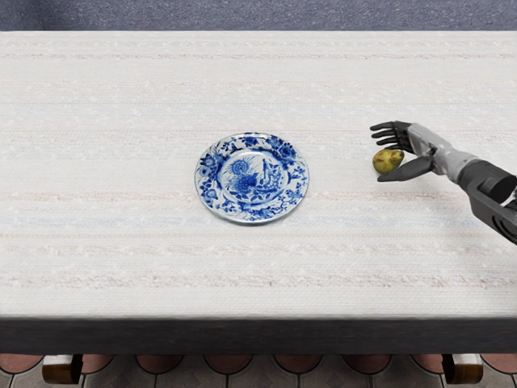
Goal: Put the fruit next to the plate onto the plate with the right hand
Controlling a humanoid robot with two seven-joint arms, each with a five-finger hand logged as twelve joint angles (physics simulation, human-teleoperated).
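Note:
A blue-and-white patterned plate (251,177) lies flat near the middle of the table, with nothing on it. A small yellow-green fruit (386,160) rests on the tabletop well to the plate's right. My right hand (395,151) reaches in from the right edge and brackets the fruit: the fingers (389,132) spread just behind it and the thumb (401,172) lies in front of it. The hand is open around the fruit, and the fruit still sits on the table.
The pale, striped table (121,242) stretches across the whole view, with its dark front edge (258,333) low in the picture. A band of bare tabletop separates the plate from the fruit.

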